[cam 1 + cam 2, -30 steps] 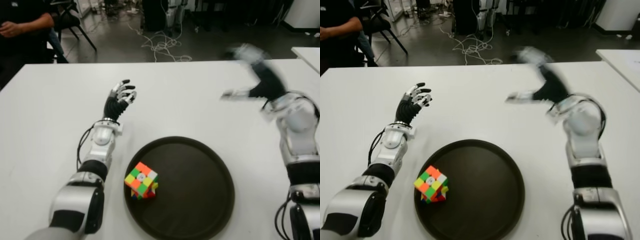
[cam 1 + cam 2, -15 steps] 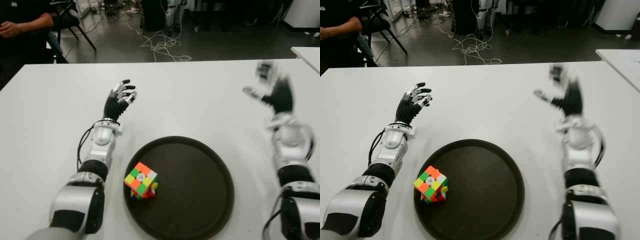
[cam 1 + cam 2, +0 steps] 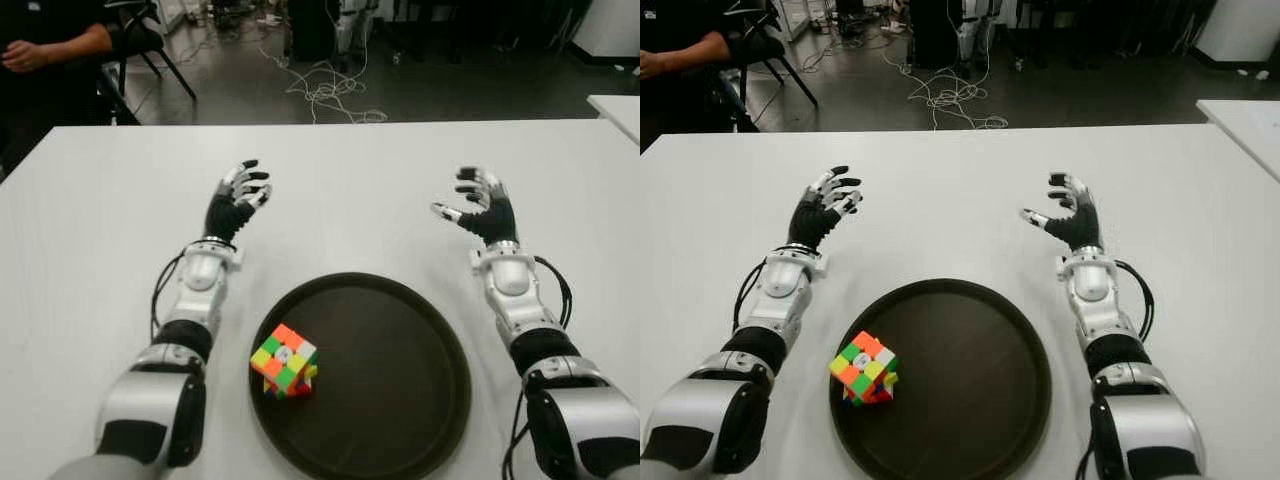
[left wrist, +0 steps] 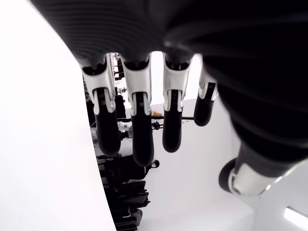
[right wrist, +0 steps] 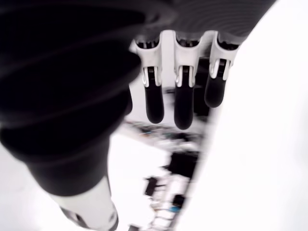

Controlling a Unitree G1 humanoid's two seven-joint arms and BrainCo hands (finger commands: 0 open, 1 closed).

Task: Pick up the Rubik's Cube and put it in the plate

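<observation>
On the white surface (image 3: 90, 300), our dark round plate (image 3: 400, 400) already carries the Rubik's Cube (image 3: 284, 361), tilted on its left rim. Our left hand (image 3: 238, 200) and right hand (image 3: 480, 205) hover empty, fingers spread. Light, rigid, slick plastic, we judge: pinch opposite faces.

No readable text, labels, brands or numbers anywhere, small mark on the cube's white centre sticker illegible
</observation>
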